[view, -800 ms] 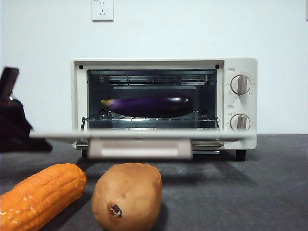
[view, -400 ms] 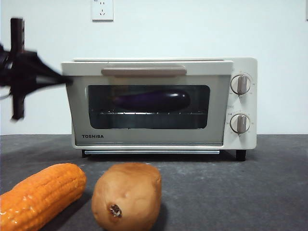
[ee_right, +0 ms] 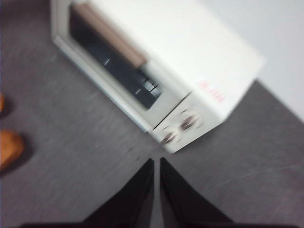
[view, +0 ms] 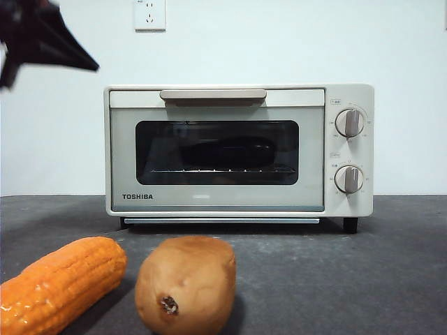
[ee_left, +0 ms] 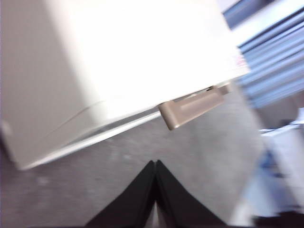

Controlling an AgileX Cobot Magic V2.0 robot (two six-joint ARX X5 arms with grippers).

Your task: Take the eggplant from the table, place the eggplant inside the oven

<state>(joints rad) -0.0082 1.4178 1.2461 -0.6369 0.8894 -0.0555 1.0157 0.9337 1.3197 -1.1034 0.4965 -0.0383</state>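
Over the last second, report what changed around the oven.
The oven door swung up from lying open to fully shut, with the eggplant inside on the rack. The left hand lifted away to the upper left, holding nothing. Corn and potato stayed put.

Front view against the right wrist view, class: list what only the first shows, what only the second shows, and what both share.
Only the front view shows the eggplant, dim behind the oven window, the whole corn cob, the wall socket, and a dark arm tip at the top corner. Only the right wrist view shows the right claw, its jaws together, and the oven's top. Both show the oven with its door closed, its handle, two knobs, the potato and the table.
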